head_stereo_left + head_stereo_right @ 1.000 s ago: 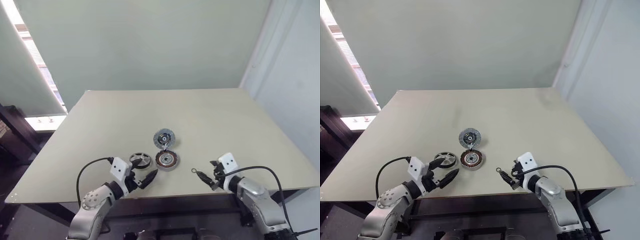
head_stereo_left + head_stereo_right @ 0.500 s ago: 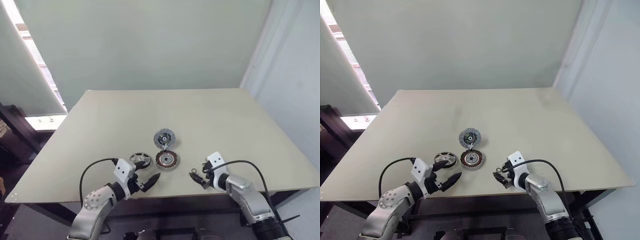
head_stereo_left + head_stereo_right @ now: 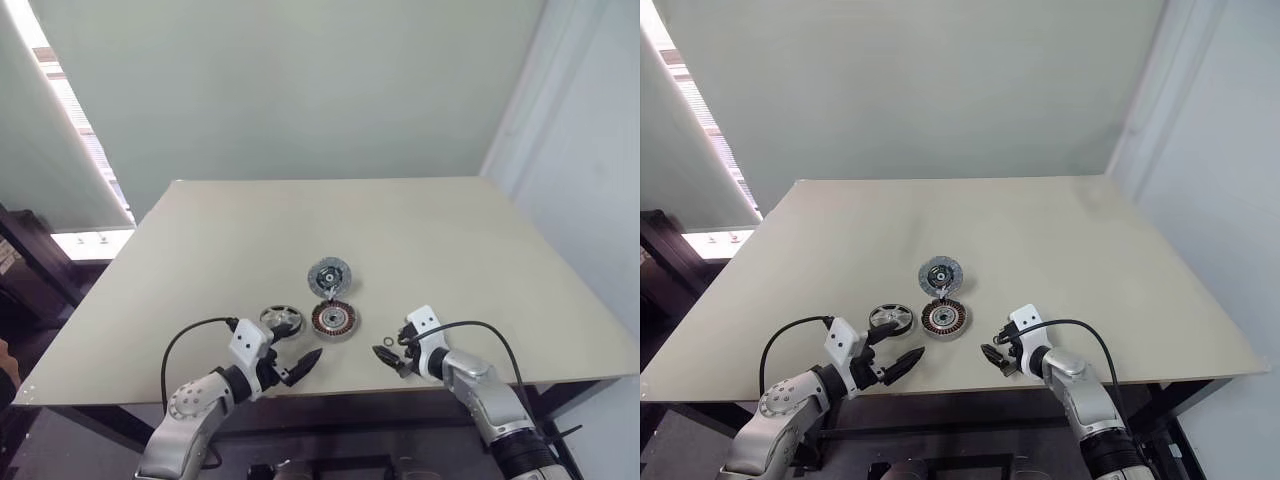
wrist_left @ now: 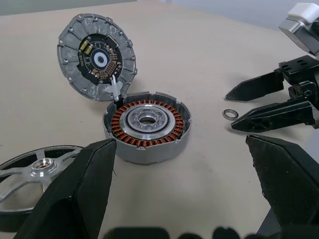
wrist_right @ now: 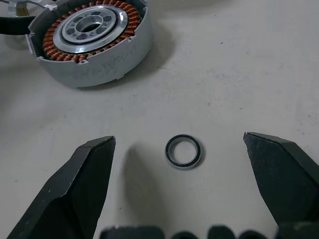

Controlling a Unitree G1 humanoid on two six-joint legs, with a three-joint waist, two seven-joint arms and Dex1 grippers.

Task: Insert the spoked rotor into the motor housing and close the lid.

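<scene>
A wide beige desk [image 3: 420, 230] fills the middle of the head views, its near edge running along the lower part of the frame. A tiny thin metal ring [image 5: 183, 151] lies flat on it, right of centre in the lower part of the frame. A pale green wall [image 3: 300, 90] rises behind the desk. A window blind [image 3: 45, 150] hangs at the left edge, a white wall [image 3: 590, 180] at the right.

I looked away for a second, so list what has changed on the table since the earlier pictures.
The right gripper moved left and down toward the tiny thin metal ring, its open fingers now straddling it without touching. Nothing was grasped or released. The left gripper stayed open but shifted slightly right and toward the near edge, and the black-rimmed spoked rotor, the copper-wound motor housing and the flat silver lid lie where they were.
</scene>
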